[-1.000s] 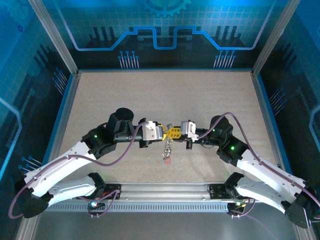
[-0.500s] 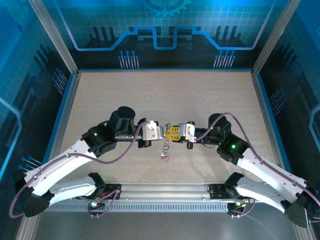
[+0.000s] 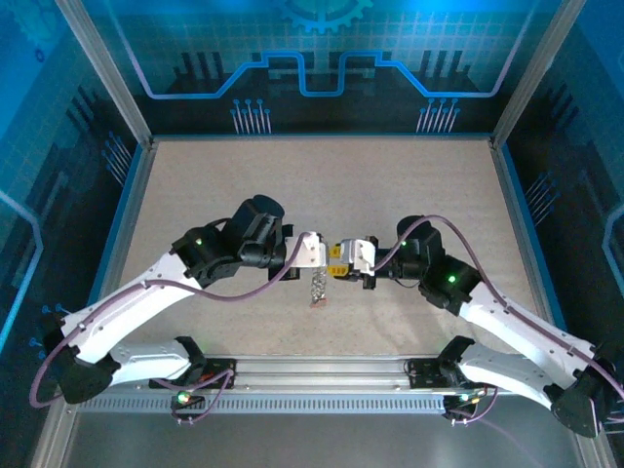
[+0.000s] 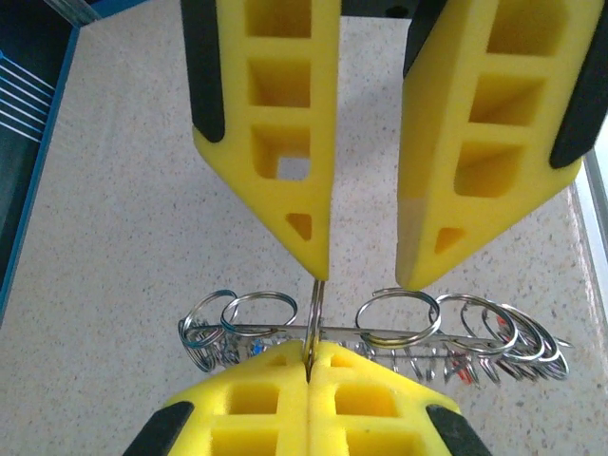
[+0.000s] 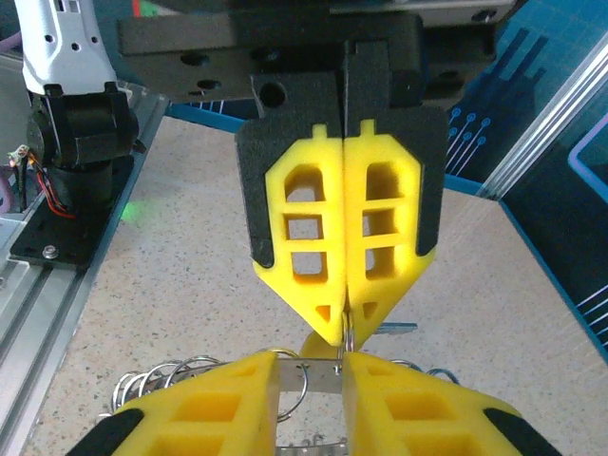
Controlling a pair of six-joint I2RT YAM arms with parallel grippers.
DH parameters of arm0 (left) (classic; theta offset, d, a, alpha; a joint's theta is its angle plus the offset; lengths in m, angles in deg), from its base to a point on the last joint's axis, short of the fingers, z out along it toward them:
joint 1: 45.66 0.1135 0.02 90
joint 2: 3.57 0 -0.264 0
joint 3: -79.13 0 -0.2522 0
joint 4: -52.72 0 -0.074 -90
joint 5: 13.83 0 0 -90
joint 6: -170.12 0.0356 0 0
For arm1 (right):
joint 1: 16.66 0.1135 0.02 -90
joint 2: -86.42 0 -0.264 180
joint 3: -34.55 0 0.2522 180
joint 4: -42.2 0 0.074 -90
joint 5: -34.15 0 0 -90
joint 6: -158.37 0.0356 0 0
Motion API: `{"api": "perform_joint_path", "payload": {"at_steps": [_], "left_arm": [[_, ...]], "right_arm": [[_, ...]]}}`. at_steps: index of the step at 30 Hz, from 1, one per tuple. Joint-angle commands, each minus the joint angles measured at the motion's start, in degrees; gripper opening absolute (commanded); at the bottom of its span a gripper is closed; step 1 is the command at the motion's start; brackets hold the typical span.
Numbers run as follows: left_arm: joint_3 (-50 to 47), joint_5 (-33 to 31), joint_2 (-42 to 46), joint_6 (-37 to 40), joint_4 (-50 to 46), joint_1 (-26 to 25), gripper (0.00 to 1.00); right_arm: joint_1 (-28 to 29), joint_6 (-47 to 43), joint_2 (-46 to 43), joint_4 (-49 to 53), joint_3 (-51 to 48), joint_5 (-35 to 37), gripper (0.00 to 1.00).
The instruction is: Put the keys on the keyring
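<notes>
The keyring [image 4: 399, 334] [image 3: 318, 286] is a silvery wire bunch strung with several small split rings, and it hangs between both grippers. Tiny keys dangle from it: a blue head [image 4: 255, 350] and a red one [image 4: 465, 372]. My left gripper [image 4: 311, 353] is shut on a thin ring of the keyring that stands edge-on. The same grip shows in the right wrist view [image 5: 344, 332]. My right gripper [image 5: 312, 369] faces it tip to tip, its jaws apart on either side of the keyring's flat metal strip [image 5: 310, 376]. Seen from the left wrist, the right gripper [image 4: 369, 275] is open just above the rings.
Both arms meet over the middle of the speckled beige table [image 3: 322, 185]. The left arm's base and the aluminium rail [image 5: 57, 237] lie at the near edge. Blue walls enclose the table on three sides.
The left gripper closed on the keyring and its arm swung right and twisted. The right gripper's jaws opened, letting go. The keyring now hangs a little lower and further left.
</notes>
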Motion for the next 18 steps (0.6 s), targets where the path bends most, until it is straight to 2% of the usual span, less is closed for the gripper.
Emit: {"api": "perform_joint_path", "payload": {"at_steps": [1,7,18], "left_arm": [[2.7,-0.6,-0.1,2.8,-2.4,-0.7,0.0],[2.9,0.4,-0.3,4.2,-3.9,-1.1,0.0],[4.0,0.8,-0.9,3.9,-4.6,-1.6,0.0]], "right_arm": [[-0.4,2.9,0.7,-2.6,-0.5,-0.4,0.25],[-1.3,5.7,0.7,-6.4,-2.5,-1.6,0.27],[-1.2,5.0,2.7,-5.1,-1.7,-6.4,0.27]]}}
